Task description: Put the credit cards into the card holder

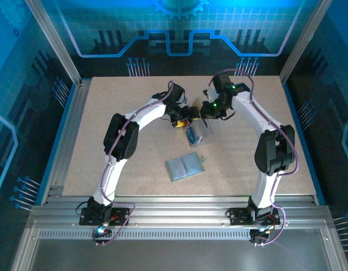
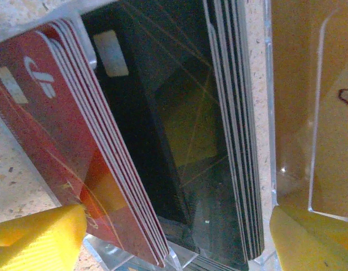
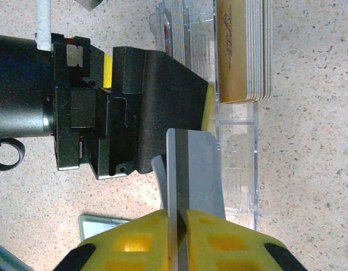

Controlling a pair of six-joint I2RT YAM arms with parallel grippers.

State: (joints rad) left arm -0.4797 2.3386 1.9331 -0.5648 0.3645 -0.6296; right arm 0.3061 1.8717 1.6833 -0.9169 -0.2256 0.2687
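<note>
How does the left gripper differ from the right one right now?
The left gripper stands wide open; the right gripper is nearly shut. The left gripper grips nothing, its fingers straddling the red card stack and black card stack in the clear plastic tray; the right gripper pinches a pale grey plastic card. Both have yellow fingers.

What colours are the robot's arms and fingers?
Both arms, left arm and right arm, are white curved tubes with chunky black joints. Thin purple cables run along them. The left gripper and right gripper have bright yellow fingers.
</note>
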